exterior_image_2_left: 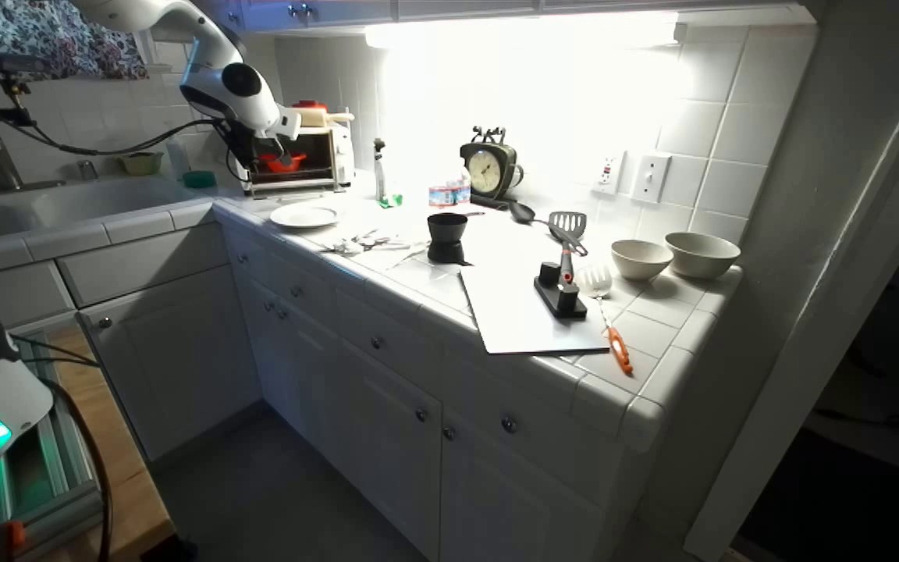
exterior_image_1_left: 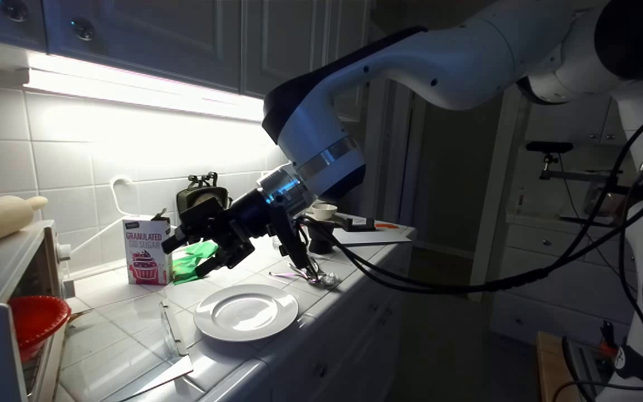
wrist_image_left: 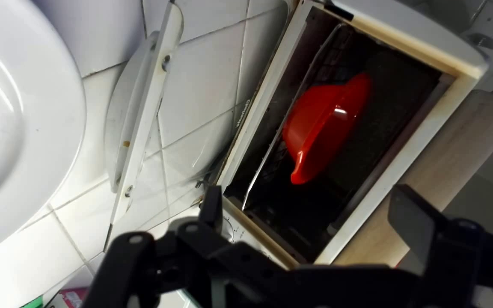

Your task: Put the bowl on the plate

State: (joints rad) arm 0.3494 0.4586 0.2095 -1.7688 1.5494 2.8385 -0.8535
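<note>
Red, plastic-looking bowl [wrist_image_left: 315,115]: inside the toaster oven [wrist_image_left: 432,49], apparently resting on the wire rack [wrist_image_left: 272,144], rim toward the oven roof, so upright as read here. Contact under its base cannot be confirmed.

White plate [exterior_image_1_left: 246,312]: flat on the tiled counter [exterior_image_2_left: 508,238], well apart from the bowl, no bowl on it yet.

State of gripper [exterior_image_1_left: 186,257]: fingers [wrist_image_left: 411,220] spread wide, nothing held. Wrist view has it facing the oven mouth, bowl ahead and untouched.

Progress, judged: early. Oven door [wrist_image_left: 146,124] is folded down, so access is in place. Step in hand is probably the approach to the bowl. Grasp, removal, transfer and placing are all outstanding.

Left to do: enter the oven mouth, close on the near rim, lift off the rack, draw out level, carry over the lowered door, set down on the plate, let go.

Risks: room under the roof looks tight for the fingers; a rim grip on one side may let the bowl tip; a bump could roll the rolling pin [wrist_image_left: 452,167] lying on top.
</note>
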